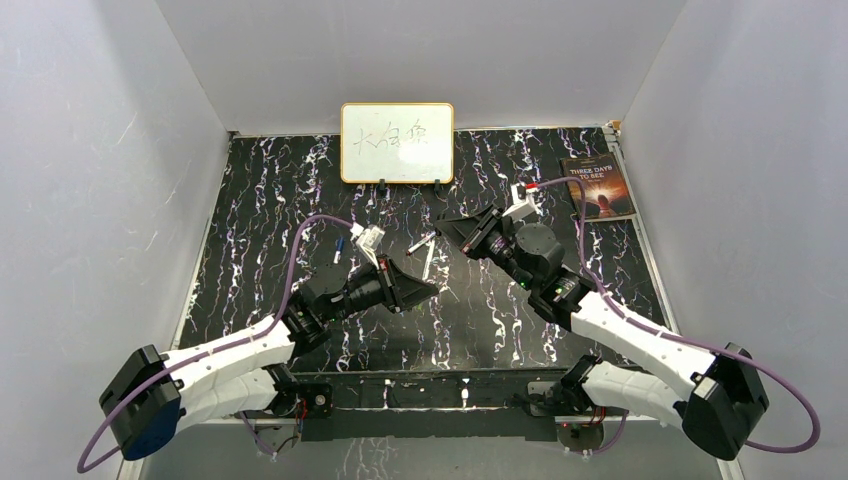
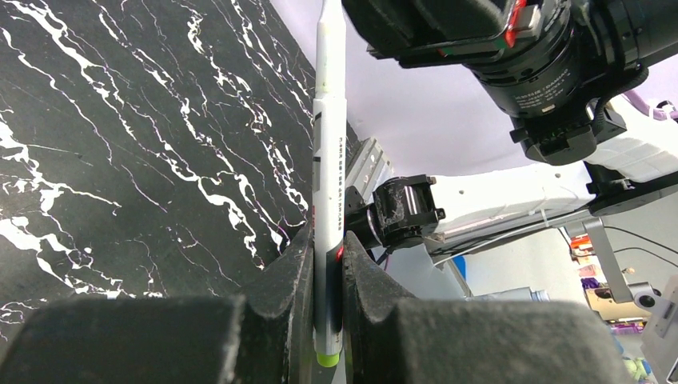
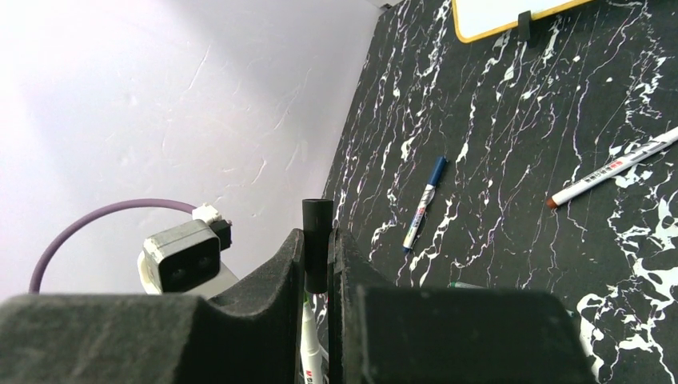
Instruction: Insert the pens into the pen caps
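My left gripper (image 2: 326,240) is shut on a whitish pen (image 2: 329,160) with a green rear end. The pen points up toward the right gripper, and it also shows from above as the held pen (image 1: 430,262). My right gripper (image 3: 317,240) is shut on a black pen cap (image 3: 317,232), held upright between its fingers. The held pen (image 3: 310,344) comes up from below and meets the cap's lower mouth. A blue-capped pen (image 3: 424,204) and a red-tipped pen (image 3: 616,168) lie on the black marble table. From above, the left gripper (image 1: 428,285) and the right gripper (image 1: 447,222) are close together at mid-table.
A yellow-framed whiteboard (image 1: 397,142) stands at the back centre. A dark book (image 1: 598,186) lies at the back right. White walls enclose the table (image 1: 260,200) on three sides. Purple cables arch over both arms.
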You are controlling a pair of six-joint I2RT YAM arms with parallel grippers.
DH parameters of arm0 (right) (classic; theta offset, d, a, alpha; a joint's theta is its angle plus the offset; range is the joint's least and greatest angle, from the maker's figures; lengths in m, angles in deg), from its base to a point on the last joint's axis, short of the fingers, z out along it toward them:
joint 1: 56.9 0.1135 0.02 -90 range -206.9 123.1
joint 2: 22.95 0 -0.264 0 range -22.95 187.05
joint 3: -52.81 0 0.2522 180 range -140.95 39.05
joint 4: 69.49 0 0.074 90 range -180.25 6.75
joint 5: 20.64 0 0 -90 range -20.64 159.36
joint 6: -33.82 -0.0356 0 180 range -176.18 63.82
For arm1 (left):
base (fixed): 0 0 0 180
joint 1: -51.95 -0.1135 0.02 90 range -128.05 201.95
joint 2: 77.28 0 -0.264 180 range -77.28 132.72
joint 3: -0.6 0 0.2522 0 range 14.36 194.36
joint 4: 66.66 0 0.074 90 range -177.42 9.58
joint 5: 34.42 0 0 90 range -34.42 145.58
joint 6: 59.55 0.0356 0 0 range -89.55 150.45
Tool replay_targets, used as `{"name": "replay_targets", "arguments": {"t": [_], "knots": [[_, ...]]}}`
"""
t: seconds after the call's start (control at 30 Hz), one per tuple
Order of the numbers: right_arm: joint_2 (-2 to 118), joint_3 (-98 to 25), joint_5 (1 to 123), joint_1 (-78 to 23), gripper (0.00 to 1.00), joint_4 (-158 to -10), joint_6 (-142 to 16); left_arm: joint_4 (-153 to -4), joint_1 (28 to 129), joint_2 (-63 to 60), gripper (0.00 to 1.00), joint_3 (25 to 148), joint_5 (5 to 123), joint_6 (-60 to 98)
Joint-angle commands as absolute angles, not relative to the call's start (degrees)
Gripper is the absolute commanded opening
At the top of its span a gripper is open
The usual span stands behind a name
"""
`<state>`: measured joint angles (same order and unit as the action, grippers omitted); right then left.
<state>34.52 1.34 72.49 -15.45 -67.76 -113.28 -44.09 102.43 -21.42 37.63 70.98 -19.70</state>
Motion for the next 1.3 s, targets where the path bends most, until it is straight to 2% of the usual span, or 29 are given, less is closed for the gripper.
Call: {"name": "replay_targets", "arguments": {"t": [0.0,1.27], "knots": [[34.92,-1.47,69.32,-15.76,0.00,-63.03,-113.12,-42.99,102.75,-22.51,0.00,40.55,70.81,-18.65],[34.33,-2.19,68.48,-16.12,0.00,-61.98,-113.02,-45.06,102.69,-23.98,0.00,39.23,70.88,-17.79]]}}
